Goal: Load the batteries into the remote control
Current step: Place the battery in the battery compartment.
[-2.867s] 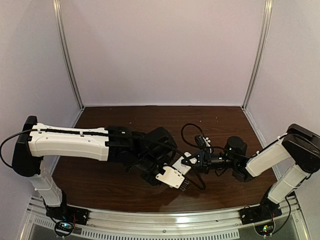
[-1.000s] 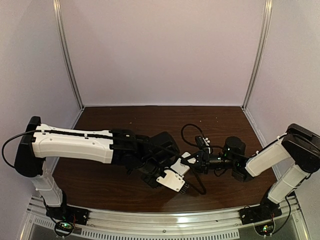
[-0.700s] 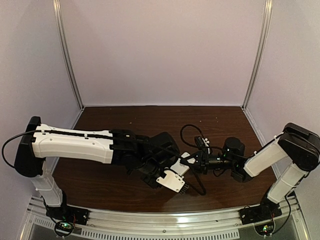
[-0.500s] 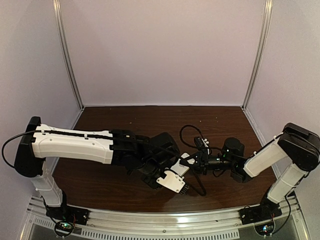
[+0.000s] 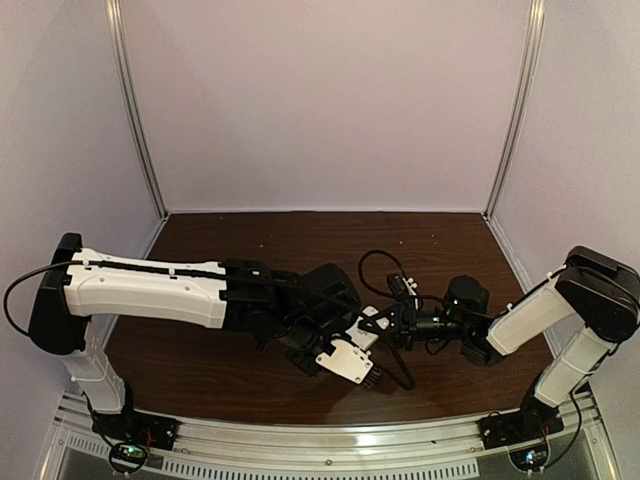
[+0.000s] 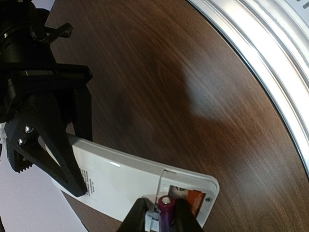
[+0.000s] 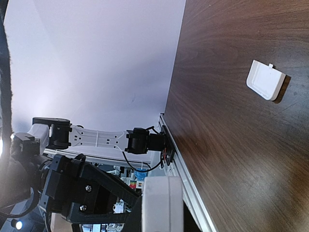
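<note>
a: how far along is the loading looking?

b: about halfway, i'd judge. the orange battery point(image 6: 195, 198) is already lying in the open bay at the near end of the remote control point(image 6: 125, 176), just right of the left fingers point(image 6: 187, 220).

a: and the purple one?

b: the purple battery point(image 6: 166, 209) is standing right between the left fingers, over the free slot beside the orange one. it isn't looking seated flat yet.

a: are those fingers pinching it?

b: i'm not able to tell. they're sitting close on either side, but whether they're pressing on it isn't showing.

a: what's steadying the remote?

b: the right fingers point(image 6: 50, 150) are clamping its far end, keeping it back side up over the desk point(image 6: 159, 72).

a: so what's remaining?

b: i'm thinking the purple one is needing a push down into its slot. after that probably comes the cover piece point(image 7: 265, 79), which is lying on the desk well apart from the right fingers.
</note>
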